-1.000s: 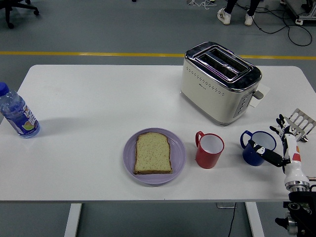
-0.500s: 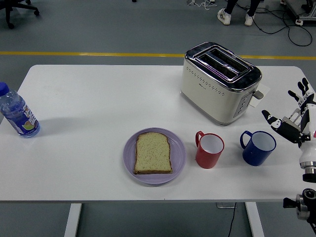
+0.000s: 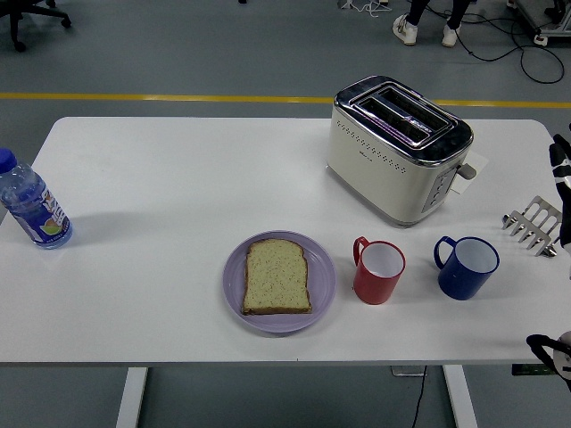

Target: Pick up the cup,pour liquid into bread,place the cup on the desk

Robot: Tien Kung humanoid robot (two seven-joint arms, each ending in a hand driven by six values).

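Observation:
A red cup stands upright just right of the purple plate, which carries a slice of bread. A blue cup stands to the right of the red one, handle to the left. Only a sliver of my right hand shows at the picture's right edge, raised well clear of both cups and holding nothing that I can see. A dark part of the same arm shows at the lower right corner. The left arm is out of sight.
A cream and chrome toaster stands behind the cups. A small metal rack lies at the right edge. A water bottle stands at the far left. The floor beyond has a yellow line.
My right hand has lifted away from the blue cup, going up and to the right until it is almost out of the picture. The cups have not moved.

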